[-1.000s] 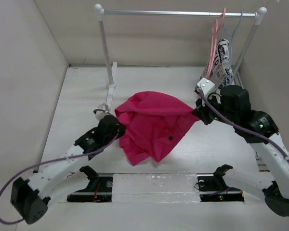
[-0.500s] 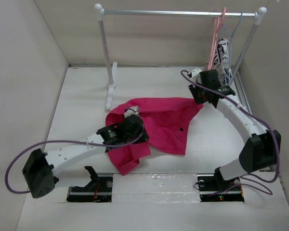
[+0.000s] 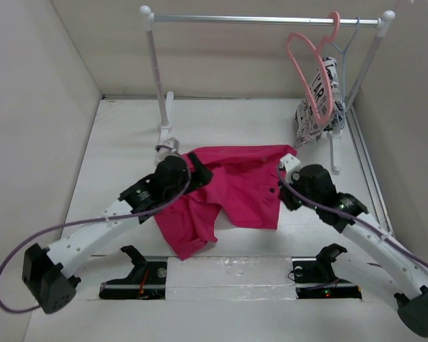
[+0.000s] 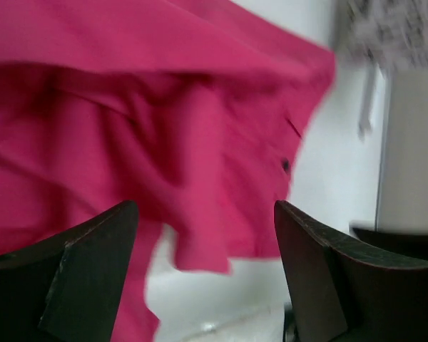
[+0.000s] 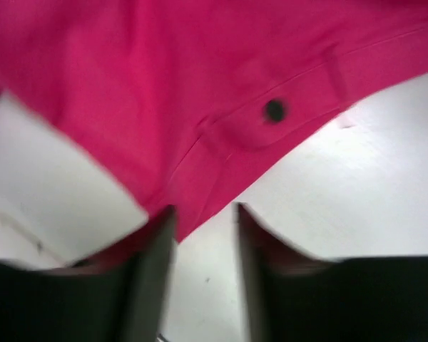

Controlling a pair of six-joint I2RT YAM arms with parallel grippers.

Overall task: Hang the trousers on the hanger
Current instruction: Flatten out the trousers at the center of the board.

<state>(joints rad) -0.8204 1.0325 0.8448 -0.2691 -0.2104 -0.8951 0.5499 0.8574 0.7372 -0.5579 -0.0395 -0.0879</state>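
Hovering over the crumpled trousers point(image 3: 232, 189) on the table point(image 3: 121, 142), my left gripper point(image 4: 203, 214) is spread wide; my right gripper point(image 5: 203, 214) sits narrowly parted at their buttoned edge. The hanger point(image 3: 314, 78) hangs on the rail point(image 3: 264, 20), well apart.

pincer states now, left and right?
left pincer: open wide, empty, above the bright magenta-pink fabric trousers
right pincer: narrowly open, nothing clamped
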